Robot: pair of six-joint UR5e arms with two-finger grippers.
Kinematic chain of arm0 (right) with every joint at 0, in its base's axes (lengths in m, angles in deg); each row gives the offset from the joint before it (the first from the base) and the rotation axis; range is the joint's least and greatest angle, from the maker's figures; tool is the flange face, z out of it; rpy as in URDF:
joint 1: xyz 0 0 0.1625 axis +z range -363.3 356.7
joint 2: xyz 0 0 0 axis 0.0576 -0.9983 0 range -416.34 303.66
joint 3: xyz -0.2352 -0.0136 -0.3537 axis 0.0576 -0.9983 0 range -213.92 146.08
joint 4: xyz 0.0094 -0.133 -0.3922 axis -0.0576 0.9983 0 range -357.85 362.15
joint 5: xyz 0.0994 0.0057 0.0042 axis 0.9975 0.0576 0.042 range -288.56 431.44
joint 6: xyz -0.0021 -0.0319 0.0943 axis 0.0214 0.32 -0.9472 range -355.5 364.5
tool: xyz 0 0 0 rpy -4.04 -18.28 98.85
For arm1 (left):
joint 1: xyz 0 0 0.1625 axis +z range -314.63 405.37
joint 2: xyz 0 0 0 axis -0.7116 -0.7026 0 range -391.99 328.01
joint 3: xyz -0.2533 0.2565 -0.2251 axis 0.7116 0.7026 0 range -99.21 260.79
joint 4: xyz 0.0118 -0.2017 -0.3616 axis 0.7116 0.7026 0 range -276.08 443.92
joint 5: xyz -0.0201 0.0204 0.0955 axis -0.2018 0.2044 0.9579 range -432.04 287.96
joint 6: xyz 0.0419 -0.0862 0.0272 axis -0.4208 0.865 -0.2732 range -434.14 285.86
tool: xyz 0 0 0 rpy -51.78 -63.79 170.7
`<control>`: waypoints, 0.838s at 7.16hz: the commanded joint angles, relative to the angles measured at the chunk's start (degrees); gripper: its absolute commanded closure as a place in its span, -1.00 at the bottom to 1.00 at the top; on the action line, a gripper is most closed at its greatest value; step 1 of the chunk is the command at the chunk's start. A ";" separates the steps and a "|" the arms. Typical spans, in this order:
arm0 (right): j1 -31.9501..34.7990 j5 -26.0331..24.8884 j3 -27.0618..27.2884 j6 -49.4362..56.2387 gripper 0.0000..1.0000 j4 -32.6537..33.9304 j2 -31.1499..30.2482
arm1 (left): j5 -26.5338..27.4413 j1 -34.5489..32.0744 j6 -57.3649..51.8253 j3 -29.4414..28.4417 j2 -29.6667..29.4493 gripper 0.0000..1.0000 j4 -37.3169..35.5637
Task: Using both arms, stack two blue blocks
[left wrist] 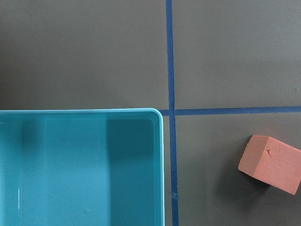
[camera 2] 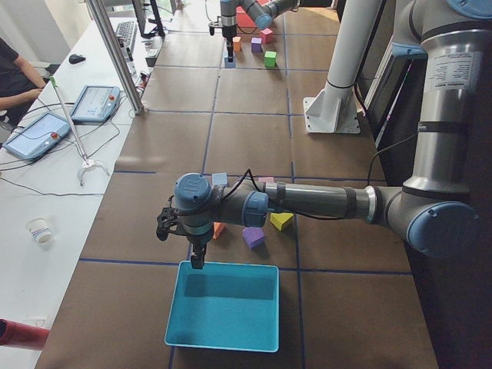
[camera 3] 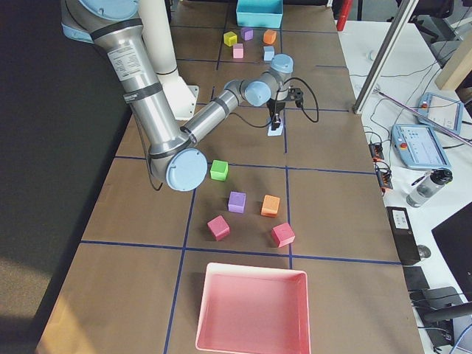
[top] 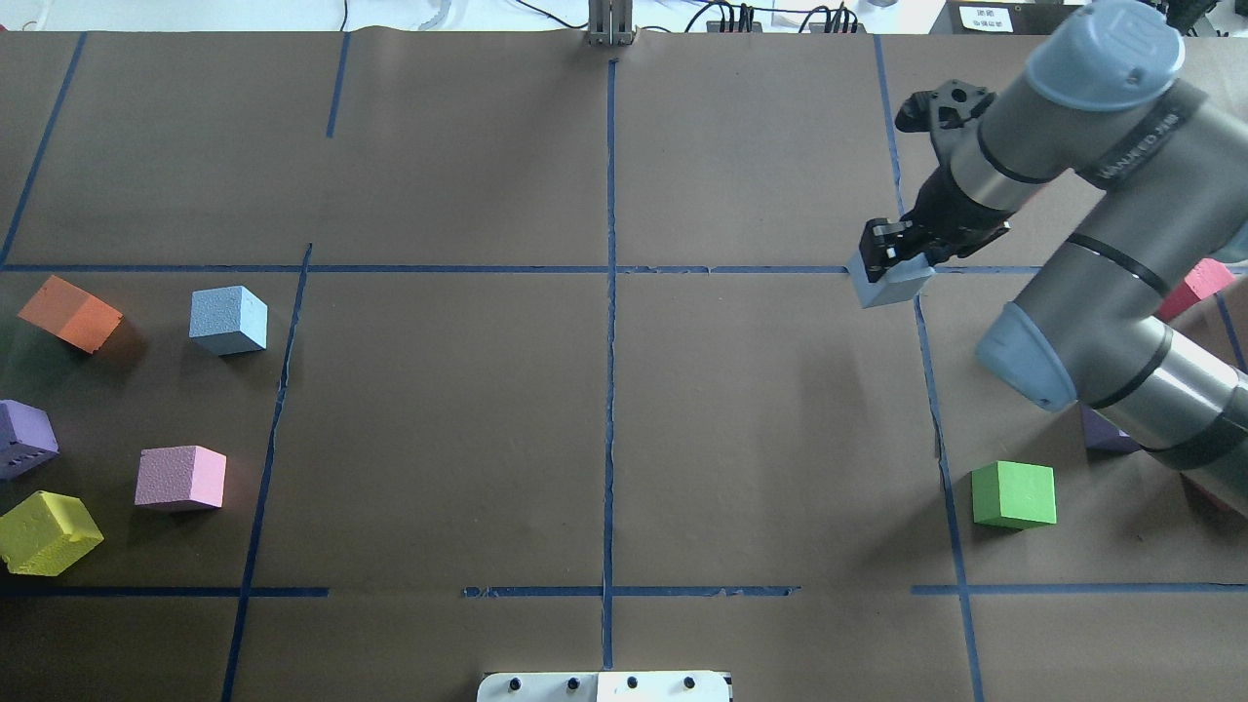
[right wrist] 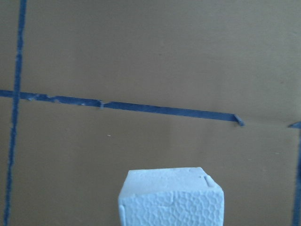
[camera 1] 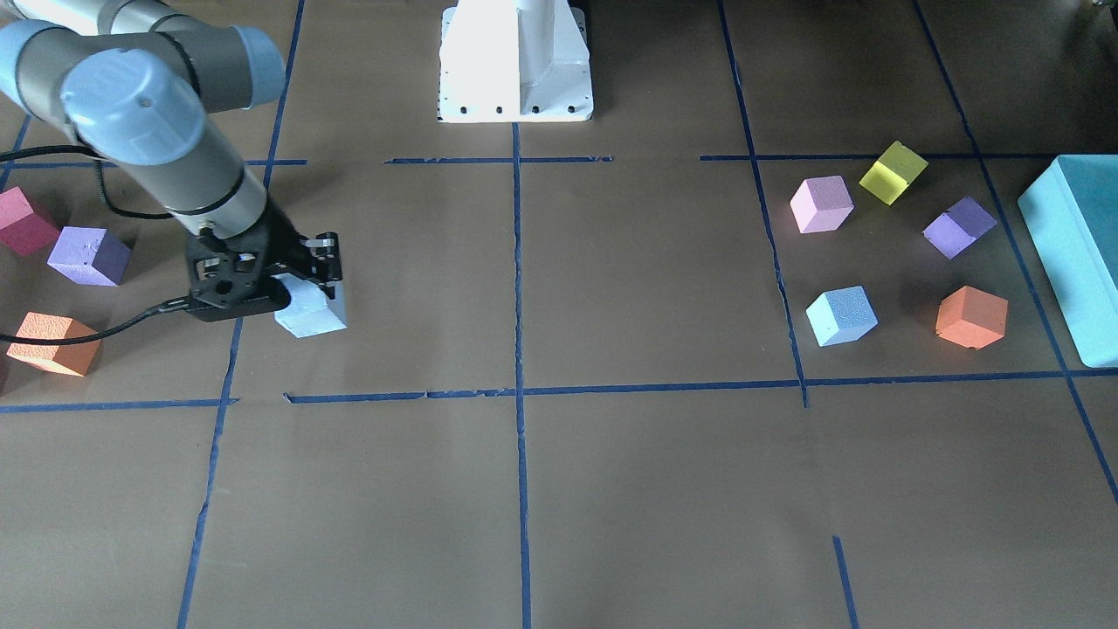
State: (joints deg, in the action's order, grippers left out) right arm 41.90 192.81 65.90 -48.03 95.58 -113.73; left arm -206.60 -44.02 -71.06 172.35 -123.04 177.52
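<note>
My right jaws: clamped on one blue block (top: pixel 889 283) | other blue block (top: pixel 229 320): far across the tabletop (top: pixel 604 439), left side | my left jaws: above the teal box (camera 2: pixel 223 304), width cannot be told | I should carry it level, square the faces, lower straight.

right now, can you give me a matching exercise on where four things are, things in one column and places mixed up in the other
Things
1. gripped blue block
2. loose blue block
3. green cube
4. left gripper

Places
A. over the edge of the teal box
B. on the table on the robot's left side, near the pink cube
C. between the fingers of the right gripper
D. on the table on the robot's right side, touched by no gripper

Pairs: 1-C, 2-B, 3-D, 4-A
</note>
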 commanded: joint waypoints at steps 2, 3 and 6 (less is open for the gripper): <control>-12.30 -8.32 -12.42 -18.28 1.00 0.00 15.18 | 0.00 0.00 0.08 0.28 0.00 -1.00 0.00; -14.08 -10.43 -14.02 -18.83 1.00 -1.22 16.08 | 0.00 0.00 0.08 0.45 0.00 -1.00 0.00; -15.06 -11.33 -22.54 -18.74 0.96 -5.62 19.16 | 0.09 0.00 0.17 0.63 0.00 -1.00 -0.09</control>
State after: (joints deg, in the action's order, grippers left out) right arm 27.31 182.03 46.57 -66.75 90.92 -95.86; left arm -206.56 -44.02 -70.92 172.93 -123.04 177.47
